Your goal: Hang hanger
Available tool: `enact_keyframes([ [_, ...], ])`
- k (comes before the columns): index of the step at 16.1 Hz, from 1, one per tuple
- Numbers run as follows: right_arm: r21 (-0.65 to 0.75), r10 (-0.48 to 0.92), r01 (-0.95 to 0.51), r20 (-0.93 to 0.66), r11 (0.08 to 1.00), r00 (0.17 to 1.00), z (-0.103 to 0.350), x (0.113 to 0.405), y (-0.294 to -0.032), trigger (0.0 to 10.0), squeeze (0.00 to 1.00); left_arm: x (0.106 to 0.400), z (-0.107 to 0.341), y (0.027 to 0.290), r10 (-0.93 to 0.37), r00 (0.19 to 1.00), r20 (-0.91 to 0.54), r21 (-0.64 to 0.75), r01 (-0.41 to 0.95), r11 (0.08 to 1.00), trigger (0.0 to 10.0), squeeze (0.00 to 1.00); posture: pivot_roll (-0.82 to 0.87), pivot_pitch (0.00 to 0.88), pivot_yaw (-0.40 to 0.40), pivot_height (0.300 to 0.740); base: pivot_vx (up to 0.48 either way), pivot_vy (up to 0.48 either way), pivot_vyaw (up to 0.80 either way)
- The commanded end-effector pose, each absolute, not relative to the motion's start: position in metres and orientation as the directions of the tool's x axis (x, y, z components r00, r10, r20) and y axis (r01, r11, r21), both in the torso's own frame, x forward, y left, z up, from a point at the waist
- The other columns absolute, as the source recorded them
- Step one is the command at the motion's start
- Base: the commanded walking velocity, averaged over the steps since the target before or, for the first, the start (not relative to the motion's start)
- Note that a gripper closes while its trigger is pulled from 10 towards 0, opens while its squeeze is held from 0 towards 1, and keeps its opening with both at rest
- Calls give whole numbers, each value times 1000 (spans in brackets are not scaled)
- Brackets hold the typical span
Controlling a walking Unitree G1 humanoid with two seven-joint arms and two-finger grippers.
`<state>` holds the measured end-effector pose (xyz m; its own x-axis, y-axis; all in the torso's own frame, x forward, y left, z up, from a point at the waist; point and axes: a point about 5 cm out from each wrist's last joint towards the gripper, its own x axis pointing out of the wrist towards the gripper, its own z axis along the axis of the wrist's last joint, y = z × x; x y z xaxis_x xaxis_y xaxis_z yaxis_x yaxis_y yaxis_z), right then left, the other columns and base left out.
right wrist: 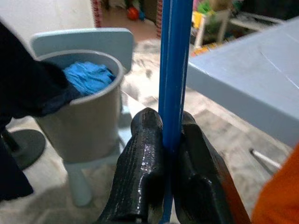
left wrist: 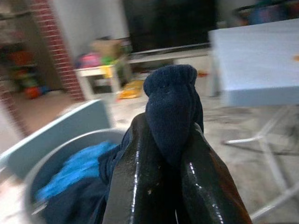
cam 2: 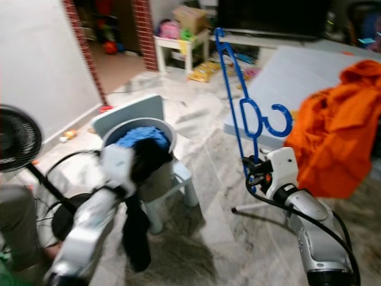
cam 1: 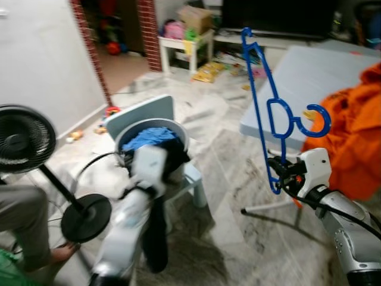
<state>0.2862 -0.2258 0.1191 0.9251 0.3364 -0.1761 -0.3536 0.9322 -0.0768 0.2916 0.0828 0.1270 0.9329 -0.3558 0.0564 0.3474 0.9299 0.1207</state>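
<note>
You had the blue plastic hanger (cam 1: 266, 104) in hand but nowhere hung yet. The right gripper (right wrist: 170, 140) was clamped on its thin blue bar, both black fingers (right wrist: 145, 154) pressed flat against it, and the hanger stood nearly upright above the wrist, its open hook (cam 1: 315, 122) curling out to the side in front of the orange cloth (cam 1: 351, 131). No rail or rod to take the hook was visible, so by my reading the hanging itself was all left to do: find a place, carry the hanger there, set the hook over it.

The left gripper (left wrist: 170, 163) was closed on a dark navy knitted garment (left wrist: 170, 116), soft and ribbed, pinched in a fold between the glossy fingers; its loose end dangled below the arm (cam 1: 153, 238). Whether that garment was meant for the hanger, I could not tell.

Just behind the left arm sat a round grey plastic bucket (right wrist: 88, 119) holding crumpled bright blue fabric (cam 1: 149, 137), perched on a small pale blue child's chair (cam 1: 143, 110). A pale blue flat tabletop (cam 1: 309, 77) stood near the hanger, on thin white legs. The floor was glossy veined marble (cam 1: 226, 196). A black pedestal fan (cam 1: 24, 140) stood to the left, a person's bare foot (cam 1: 62, 253) beside its base.
</note>
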Motion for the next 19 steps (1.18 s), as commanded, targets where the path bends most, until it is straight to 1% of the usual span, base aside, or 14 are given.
enact_keyframes([
  [1,-96,336,-351,-144,931,931,127,293,-222,10000,0,296,138,59,-475,875,92,154,459,875,10000,0,-215,0,54,740,0,0,-800],
  [3,-106,312,-326,-130,939,941,130,297,-223,10000,0,294,151,23,-652,750,110,188,628,755,10000,0,-228,0,66,740,0,0,-800],
  [4,-109,277,-289,-114,951,954,132,299,-227,10000,0,287,158,1,-763,637,110,232,730,643,10000,0,-233,0,72,740,0,0,-800],
  [5,-108,254,-265,-104,958,962,134,299,-229,10000,0,282,160,-5,-799,590,111,237,765,598,10000,0,-235,0,77,740,0,0,-800],
  [7,-102,213,-221,-87,970,973,135,300,-234,10000,0,279,159,-7,-814,569,114,234,781,579,10000,0,-239,0,84,740,0,0,-800],
  [8,-98,187,-196,-86,976,979,135,299,-235,10000,0,279,156,-1,-799,591,110,225,768,599,10000,0,-237,0,84,740,0,0,-800],
  [9,-93,169,-176,-81,980,982,134,299,-236,10000,0,281,149,13,-749,655,98,194,726,660,10000,0,-234,0,81,740,0,0,-800],
  [10,-93,159,-166,-79,982,984,134,299,-237,10000,0,281,145,22,-719,689,95,172,700,694,10000,0,-230,0,81,740,0,0,-800],
  [11,-87,144,-150,-76,985,987,134,299,-238,10000,0,282,135,43,-642,764,67,99,635,766,10000,0,-224,0,77,740,0,0,-800],
  [12,-74,143,-149,-70,986,987,134,299,-238,10000,0,282,129,58,-584,810,52,62,581,812,10000,0,-217,0,74,740,0,0,-788],
  [13,-66,147,-151,-63,986,987,134,299,-238,10000,0,280,122,78,-508,861,30,6,508,861,10000,0,-207,0,66,740,0,0,0],
  [16,-65,158,-162,-65,985,985,133,302,-233,10000,0,272,110,110,-381,924,-18,-53,380,924,10000,0,-192,0,53,740,0,0,0],
  [17,-61,157,-162,-70,985,985,133,303,-232,10000,0,268,108,116,-359,933,-28,-63,357,932,10000,0,-189,0,50,740,0,0,0],
  [19,-53,160,-165,-78,985,984,132,304,-232,10000,0,265,103,123,-325,944,-57,-93,319,943,10000,0,-189,0,46,740,0,0,-609],
])
